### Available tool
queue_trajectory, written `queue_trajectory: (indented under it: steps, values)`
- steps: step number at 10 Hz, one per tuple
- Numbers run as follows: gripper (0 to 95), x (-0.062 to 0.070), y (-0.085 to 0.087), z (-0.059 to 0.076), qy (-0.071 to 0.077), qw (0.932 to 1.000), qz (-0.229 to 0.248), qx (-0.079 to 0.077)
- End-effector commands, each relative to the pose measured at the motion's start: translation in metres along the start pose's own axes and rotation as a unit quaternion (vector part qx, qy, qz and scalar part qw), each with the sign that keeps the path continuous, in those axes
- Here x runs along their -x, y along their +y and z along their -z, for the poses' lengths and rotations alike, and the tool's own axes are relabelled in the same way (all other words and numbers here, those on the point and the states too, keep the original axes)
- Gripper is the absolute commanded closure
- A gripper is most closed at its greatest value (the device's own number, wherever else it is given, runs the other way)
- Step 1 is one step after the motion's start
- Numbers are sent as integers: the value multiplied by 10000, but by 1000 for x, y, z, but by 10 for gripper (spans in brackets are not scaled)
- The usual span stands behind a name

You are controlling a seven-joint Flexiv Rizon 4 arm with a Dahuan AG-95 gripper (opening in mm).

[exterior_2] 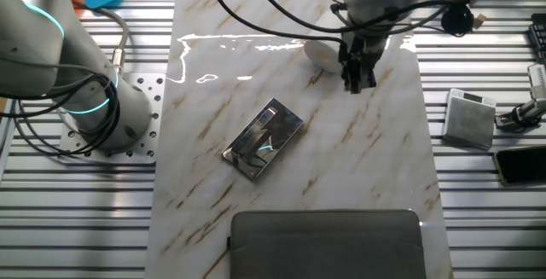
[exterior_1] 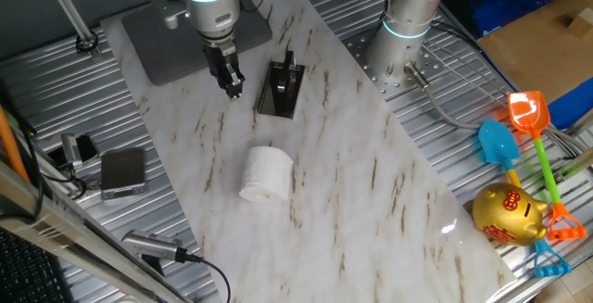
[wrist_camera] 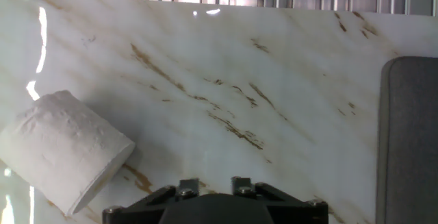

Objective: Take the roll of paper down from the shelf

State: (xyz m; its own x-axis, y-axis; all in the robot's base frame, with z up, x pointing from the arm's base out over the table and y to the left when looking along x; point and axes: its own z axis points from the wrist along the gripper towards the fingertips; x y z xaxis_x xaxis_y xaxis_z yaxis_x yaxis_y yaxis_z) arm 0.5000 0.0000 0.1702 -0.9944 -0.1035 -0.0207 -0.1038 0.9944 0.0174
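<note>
The white roll of paper lies on its side on the marble tabletop, apart from the shelf. It also shows in the hand view at lower left, and in the other fixed view partly behind the hand. The shelf is a small black stand with nothing on it; it also shows in the other fixed view. My gripper hovers just left of the shelf, beyond the roll, with its jaws partly open and nothing in them; it also shows in the other fixed view. The fingertips are at the bottom edge of the hand view.
A large flat grey mat lies at the far end of the table. The arm's base stands to the right. A grey box and cables lie off the left edge. A gold piggy bank and toy shovels lie at the right.
</note>
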Motion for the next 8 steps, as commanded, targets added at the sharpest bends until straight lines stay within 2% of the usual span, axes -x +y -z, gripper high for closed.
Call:
queue_trajectory:
  steps: [1,4,5,6,8]
  values:
    - [950,0,0,0,-7,9999,123,-4]
    - [950,0,0,0,-56,9978,668,12]
    - [950,0,0,0,-69,9935,1136,-4]
    - [950,0,0,0,-66,9916,1295,-10]
    - [950,0,0,0,-75,9742,2255,-50]
